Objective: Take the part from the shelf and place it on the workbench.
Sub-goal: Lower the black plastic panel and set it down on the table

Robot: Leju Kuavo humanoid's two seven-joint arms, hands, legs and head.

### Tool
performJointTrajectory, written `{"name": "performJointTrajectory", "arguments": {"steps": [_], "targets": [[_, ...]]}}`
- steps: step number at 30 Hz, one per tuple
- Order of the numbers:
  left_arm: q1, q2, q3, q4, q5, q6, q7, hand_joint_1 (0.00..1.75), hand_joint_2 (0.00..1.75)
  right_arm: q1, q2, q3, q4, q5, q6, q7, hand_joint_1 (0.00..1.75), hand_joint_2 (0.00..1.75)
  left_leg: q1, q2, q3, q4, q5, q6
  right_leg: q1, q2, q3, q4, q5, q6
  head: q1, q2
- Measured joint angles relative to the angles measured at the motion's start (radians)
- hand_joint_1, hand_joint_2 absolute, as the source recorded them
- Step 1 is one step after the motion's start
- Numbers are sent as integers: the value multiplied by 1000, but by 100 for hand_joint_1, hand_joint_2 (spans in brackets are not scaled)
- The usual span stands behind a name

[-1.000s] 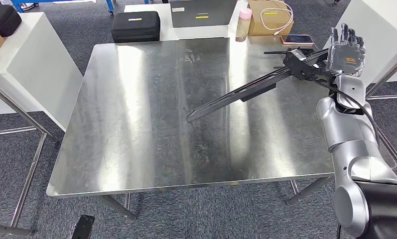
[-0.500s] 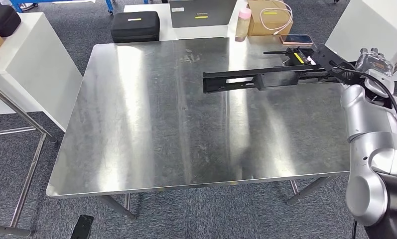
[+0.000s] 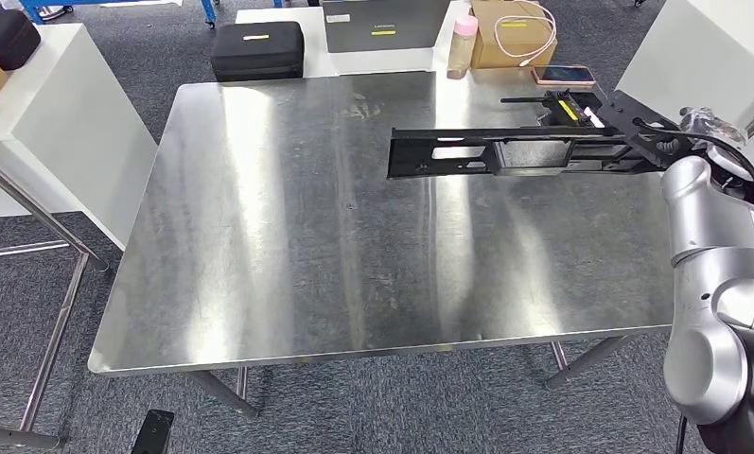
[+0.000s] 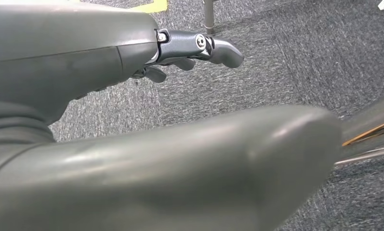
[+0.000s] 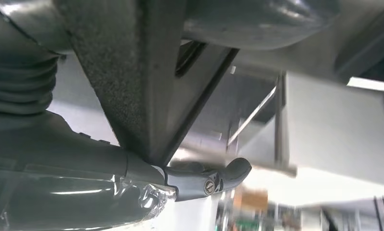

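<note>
We held the long black part [image 3: 505, 153] in our right hand [image 3: 709, 123], fingers clamped, upper right above the tabletop [image 3: 288, 246]; placing was in hand, lowering flat came next.

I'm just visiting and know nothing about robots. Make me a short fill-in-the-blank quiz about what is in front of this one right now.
1. The long black part is held by the robot's ____ hand.
2. The part stretches over a shiny ____ workbench.
3. Beyond the workbench's far edge, a pink ____ stands beside a cardboard box.
4. The left hand hangs over grey ____.

Missing words: right; metal; bottle; carpet
</note>
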Motion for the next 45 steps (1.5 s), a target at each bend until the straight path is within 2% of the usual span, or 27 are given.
{"name": "performJointTrajectory", "arguments": {"steps": [7, 17, 29, 38, 41, 45], "targets": [[-1, 0, 0, 0, -17, -2, 6, 0, 0, 3, -1, -141, 12, -175, 42, -90, 0, 0, 0, 0, 0, 0, 0, 0, 0, 0, 0, 0, 0, 0, 0, 0], [-3, 0, 0, 0, -29, -1, 15, 0, 0, 17, -8, -250, 14, -222, 45, -119, 0, 0, 0, 0, 0, 0, 0, 0, 0, 0, 0, 0, 0, 0, 0, 0], [-7, -2, 0, 0, -41, 0, 23, 0, 0, 47, -17, -285, 14, -250, 27, -145, 0, 0, 0, 0, 0, 0, 0, 0, 0, 0, 0, 0, 0, 0, 0, 0], [-8, -7, 7, 0, -42, 4, 16, 0, 0, 55, -15, -300, 14, -251, -100, -213, 0, 0, 0, 0, 0, 0, 0, 0, 0, 0, 0, 0, 0, 0, 0, 0], [-9, -7, 12, 0, -47, 4, 14, 0, 0, 52, -10, -296, 14, -222, -92, -237, 0, 0, 0, 0, 0, 0, 0, 0, 0, 0, 0, 0, 0, 0, 0, 0], [-12, -7, 16, 0, -50, 3, 14, 0, 0, 37, -7, -247, 14, -112, -65, -201, 0, 0, 0, 0, 0, 0, 0, 0, 0, 0, 0, 0, 0, 0, 0, 0]]}}
